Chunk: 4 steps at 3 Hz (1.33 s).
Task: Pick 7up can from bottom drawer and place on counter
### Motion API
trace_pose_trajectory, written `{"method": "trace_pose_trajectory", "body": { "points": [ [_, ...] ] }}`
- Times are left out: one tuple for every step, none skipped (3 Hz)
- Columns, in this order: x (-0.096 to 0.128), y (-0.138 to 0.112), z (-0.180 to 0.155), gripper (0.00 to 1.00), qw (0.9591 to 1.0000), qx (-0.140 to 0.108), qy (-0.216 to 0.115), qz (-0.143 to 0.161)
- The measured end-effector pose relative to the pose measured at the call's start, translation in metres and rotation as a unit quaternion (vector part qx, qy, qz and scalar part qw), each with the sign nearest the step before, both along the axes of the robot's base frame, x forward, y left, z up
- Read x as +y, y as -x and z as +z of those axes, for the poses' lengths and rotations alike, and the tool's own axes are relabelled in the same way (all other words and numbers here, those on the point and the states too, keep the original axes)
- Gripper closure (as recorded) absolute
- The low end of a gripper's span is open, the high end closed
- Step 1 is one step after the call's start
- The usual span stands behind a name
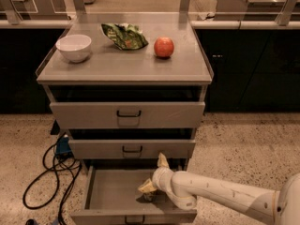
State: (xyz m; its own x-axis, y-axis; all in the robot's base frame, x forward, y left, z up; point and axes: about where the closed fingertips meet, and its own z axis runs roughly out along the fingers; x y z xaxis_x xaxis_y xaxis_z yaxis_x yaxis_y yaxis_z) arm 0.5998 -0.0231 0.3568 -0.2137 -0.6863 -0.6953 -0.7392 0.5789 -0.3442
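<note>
The bottom drawer (110, 191) is pulled open below two other drawers. My gripper (153, 174) reaches into its right part from the lower right. The fingers are spread, one fingertip (162, 159) pointing up near the middle drawer and the other (145, 187) low over the drawer floor. A small dark shape (148, 197) lies just under the lower finger; I cannot tell whether it is the 7up can, which does not show clearly. The grey counter (126, 67) tops the cabinet.
On the counter stand a white bowl (73, 47), a green crumpled bag (124, 35) and an orange-red fruit (164, 47). Black cables (49, 170) lie on the speckled floor left of the cabinet. Dark cabinets stand behind on both sides.
</note>
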Motion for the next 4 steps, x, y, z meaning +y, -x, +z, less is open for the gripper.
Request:
{"method": "trace_pose_trajectory", "body": {
  "points": [
    [-0.012,-0.001,-0.007,0.00,0.9996,0.017,-0.023,0.002],
    [-0.064,-0.001,-0.039,0.00,0.9972,0.041,-0.060,-0.015],
    [-0.100,0.010,-0.077,0.00,0.9933,0.068,-0.092,-0.013],
    [-0.092,0.013,-0.072,0.00,0.9919,0.070,-0.106,0.003]
  ]
}}
